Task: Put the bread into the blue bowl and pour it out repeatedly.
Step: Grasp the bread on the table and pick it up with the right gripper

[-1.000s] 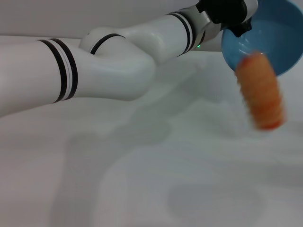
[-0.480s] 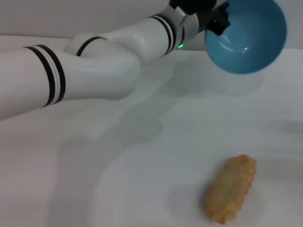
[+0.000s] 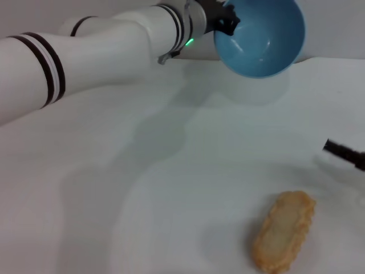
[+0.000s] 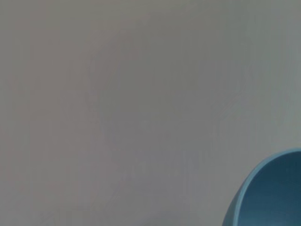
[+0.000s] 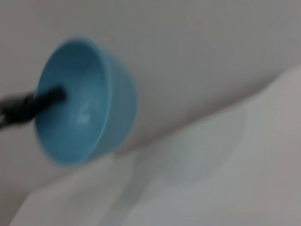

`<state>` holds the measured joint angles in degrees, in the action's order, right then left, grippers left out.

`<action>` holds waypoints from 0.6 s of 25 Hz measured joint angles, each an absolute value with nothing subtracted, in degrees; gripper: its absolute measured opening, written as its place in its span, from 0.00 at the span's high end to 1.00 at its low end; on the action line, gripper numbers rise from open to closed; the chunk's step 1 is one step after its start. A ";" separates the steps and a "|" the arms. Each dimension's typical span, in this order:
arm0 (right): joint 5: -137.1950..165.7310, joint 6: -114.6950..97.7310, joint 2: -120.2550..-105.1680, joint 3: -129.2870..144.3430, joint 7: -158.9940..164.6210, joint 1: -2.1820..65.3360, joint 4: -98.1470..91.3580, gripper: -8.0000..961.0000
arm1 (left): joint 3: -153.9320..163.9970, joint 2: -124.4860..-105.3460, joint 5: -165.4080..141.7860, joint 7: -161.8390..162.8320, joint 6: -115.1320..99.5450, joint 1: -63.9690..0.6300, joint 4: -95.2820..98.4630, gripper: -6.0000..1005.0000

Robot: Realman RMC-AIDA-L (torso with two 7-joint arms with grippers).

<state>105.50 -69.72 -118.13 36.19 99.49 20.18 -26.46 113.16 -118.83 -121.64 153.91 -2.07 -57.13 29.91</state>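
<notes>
The blue bowl (image 3: 259, 37) hangs in the air at the far side of the table, tipped on its side with its empty inside facing me. My left gripper (image 3: 227, 21) is shut on its rim. The same bowl (image 5: 82, 115) shows in the right wrist view with the left gripper (image 5: 35, 101) clamped on its edge, and its rim (image 4: 268, 188) fills a corner of the left wrist view. The bread (image 3: 284, 230) lies flat on the table at the near right, plain tan underside up. A dark tip of my right gripper (image 3: 345, 153) juts in at the right edge, above and right of the bread.
The white table (image 3: 171, 200) spreads under everything, with a pale wall behind it. My left arm (image 3: 102, 51) stretches across the far left of the table toward the bowl.
The bread dropped out of the tipped bowl and landed on the near right of the table. The left arm carried the bowl leftward. The right gripper's tip has come into view.
</notes>
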 joint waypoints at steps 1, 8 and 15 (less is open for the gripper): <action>107.99 -70.89 -118.26 36.08 101.84 20.13 -28.17 0.34 | 112.88 -118.81 -121.64 153.91 -2.15 -57.09 29.74 0.99; 119.18 -75.72 -117.44 36.05 109.96 21.65 -29.54 0.34 | 112.41 -118.90 -121.61 154.47 -2.34 -56.63 28.60 0.99; 123.53 -76.25 -117.08 36.31 113.44 23.18 -29.52 0.34 | 112.21 -118.99 -121.55 154.89 -1.89 -56.47 28.29 0.99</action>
<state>123.53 -76.25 -117.08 36.31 113.44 23.18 -29.52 112.21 -118.99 -121.55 154.89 -1.89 -56.47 28.29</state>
